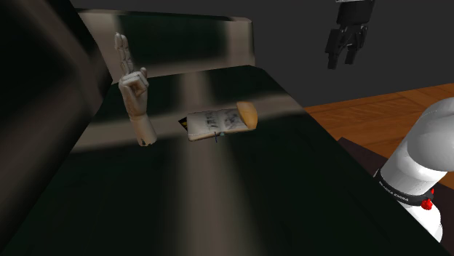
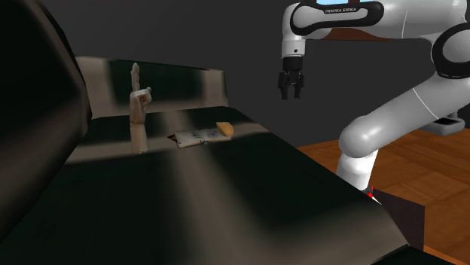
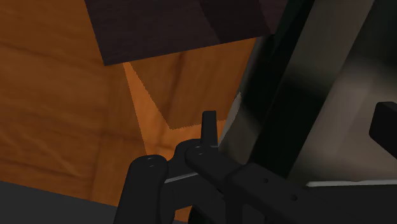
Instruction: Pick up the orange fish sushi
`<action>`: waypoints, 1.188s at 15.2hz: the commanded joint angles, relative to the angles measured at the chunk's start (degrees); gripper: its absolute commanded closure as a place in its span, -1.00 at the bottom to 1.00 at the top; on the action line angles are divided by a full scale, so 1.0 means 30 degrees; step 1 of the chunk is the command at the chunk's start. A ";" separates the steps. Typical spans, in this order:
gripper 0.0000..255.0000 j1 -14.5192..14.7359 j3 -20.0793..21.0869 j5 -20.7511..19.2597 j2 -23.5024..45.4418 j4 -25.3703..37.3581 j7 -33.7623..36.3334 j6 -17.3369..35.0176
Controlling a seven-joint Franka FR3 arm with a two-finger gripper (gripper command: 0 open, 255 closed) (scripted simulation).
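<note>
The orange fish sushi (image 1: 249, 114) is a small orange-tan piece lying on one end of a printed paper (image 1: 210, 123) on a dark, flat surface (image 1: 240, 196). The second exterior view shows the sushi (image 2: 224, 129) on the paper (image 2: 192, 136) too. My black gripper (image 1: 344, 60) hangs high in the air, well off to the shoulder view's right of the sushi and past the surface's edge. The gripper (image 2: 292, 92) is open and holds nothing. In the wrist view one finger (image 3: 208, 127) stands over the wooden floor beside the surface's edge.
A wooden mannequin hand (image 1: 135, 98) stands upright just to the shoulder view's left of the paper. A dark green back panel (image 1: 182, 44) with beige bands rises behind. Orange wooden floor (image 1: 378, 124) lies beyond the surface's right edge, with a dark box (image 2: 407, 218) at the arm's base.
</note>
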 commanded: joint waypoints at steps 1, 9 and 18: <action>-1.00 0.0000 0.0000 0.0000 0.0000 0.0000 0.0000 0.0000; -1.00 0.0890 0.3499 0.2752 0.0905 -0.0144 0.4272 0.2420; -1.00 0.1304 0.7509 0.4521 0.3919 0.1606 0.8923 0.5547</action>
